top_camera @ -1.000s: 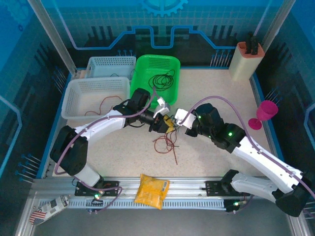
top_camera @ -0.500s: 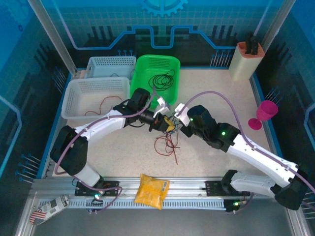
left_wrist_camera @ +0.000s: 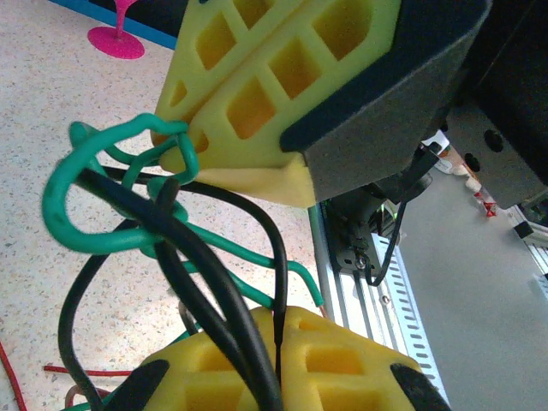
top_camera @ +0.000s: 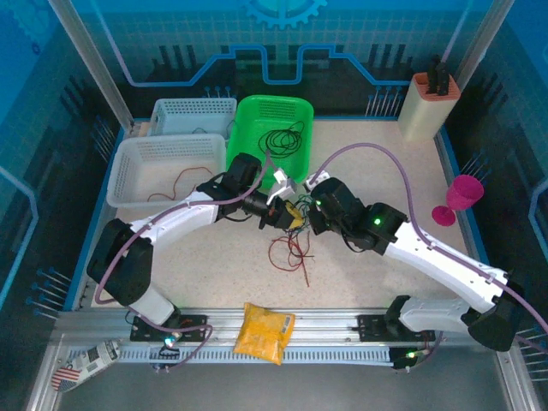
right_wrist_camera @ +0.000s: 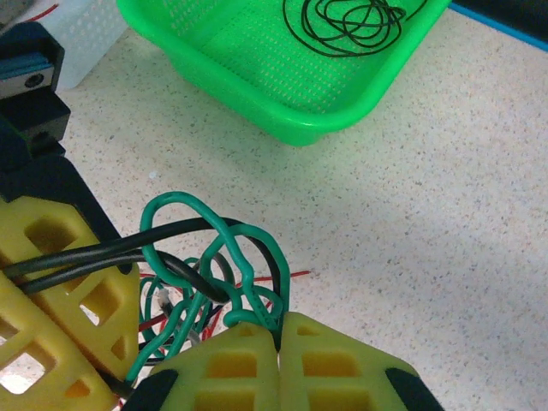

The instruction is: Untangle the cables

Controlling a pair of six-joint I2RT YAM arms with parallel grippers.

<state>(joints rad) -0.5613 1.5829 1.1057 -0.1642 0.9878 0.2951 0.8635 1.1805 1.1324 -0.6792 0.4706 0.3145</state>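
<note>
Left claw (left_wrist_camera: 278,342): shut tight on the black wire (left_wrist_camera: 214,291).
Right claw (right_wrist_camera: 278,334): shut tight on the green wire (right_wrist_camera: 248,248).
Knot (right_wrist_camera: 184,272): between the claws, close to both.

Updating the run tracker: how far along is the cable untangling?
Done: a coiled black cable lies in the green basket, a red cable in the white basket. In hand: left gripper shut on black strands, right gripper shut on the green cable, the two knotted between them. Left: that knot, plus loose red strands on the table.
</note>
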